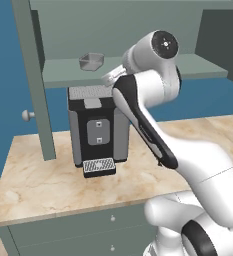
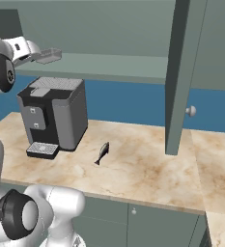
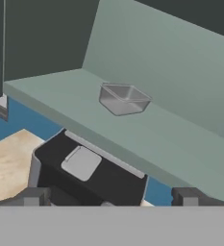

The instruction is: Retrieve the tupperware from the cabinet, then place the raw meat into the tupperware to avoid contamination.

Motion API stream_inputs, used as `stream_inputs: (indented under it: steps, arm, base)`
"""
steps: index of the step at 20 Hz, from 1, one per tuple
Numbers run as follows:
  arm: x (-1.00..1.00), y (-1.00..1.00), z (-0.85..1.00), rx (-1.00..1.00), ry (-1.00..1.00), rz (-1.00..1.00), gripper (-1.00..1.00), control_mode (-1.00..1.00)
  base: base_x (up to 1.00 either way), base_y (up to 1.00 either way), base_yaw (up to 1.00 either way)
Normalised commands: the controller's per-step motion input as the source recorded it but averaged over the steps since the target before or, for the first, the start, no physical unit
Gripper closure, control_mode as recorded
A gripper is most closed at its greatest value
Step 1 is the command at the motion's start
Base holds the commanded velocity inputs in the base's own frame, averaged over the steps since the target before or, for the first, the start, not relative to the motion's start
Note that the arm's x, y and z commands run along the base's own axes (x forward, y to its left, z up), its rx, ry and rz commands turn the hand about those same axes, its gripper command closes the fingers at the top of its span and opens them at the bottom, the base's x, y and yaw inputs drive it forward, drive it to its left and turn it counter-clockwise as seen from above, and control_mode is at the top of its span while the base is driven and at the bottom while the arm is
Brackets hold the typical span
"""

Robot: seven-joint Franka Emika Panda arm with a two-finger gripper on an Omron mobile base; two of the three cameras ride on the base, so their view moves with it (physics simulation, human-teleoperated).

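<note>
Sitting on the floor of the open cabinet, the small grey translucent rectangular tupperware (image 3: 124,99) appears just above the middle of the hand view, empty and upright. In the left base view the tupperware (image 1: 91,61) is in the upper part of the frame, left of centre, and in the right base view (image 2: 49,55) it is at the upper left, partly behind the robot hand.

The large grey-green wall cabinet (image 1: 138,30) has its doors swung open; 1 door (image 2: 180,77) stands edge-on in the right half of the right base view, with a small round pale knob (image 2: 191,111) on it.

The two-finger gripper (image 3: 111,196) is released, its 2 dark fingertips (image 3: 32,197) standing wide apart at the bottom of the hand view, with nothing between them. It points toward the tupperware and does not touch it.

Below the cabinet, the black and grey box-shaped coffee machine (image 1: 97,125) stands on the beige marble counter (image 2: 147,169), with a grated black-and-white drip tray (image 1: 99,167) at its foot.

The tiny dark grey slender fish, the raw meat (image 2: 102,152), lies on the counter near the middle of the right base view, just right of the coffee machine and apart from it.
</note>
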Motion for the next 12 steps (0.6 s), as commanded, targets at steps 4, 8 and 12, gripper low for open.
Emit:
stream_inputs:
  steps: [4,8,12]
  arm:
    - [0.11,0.09,0.0,0.0,0.01,0.0,-1.0,-1.0]
    - [0.11,0.09,0.0,0.0,0.0,0.0,-1.0,-1.0]
    - [0.12,0.08,0.0,0.0,0.0,0.0,-1.0,-1.0]
  base:
    - [0.0,0.0,0.0]
    - [0.0,0.0,0.0]
    - [0.0,0.0,0.0]
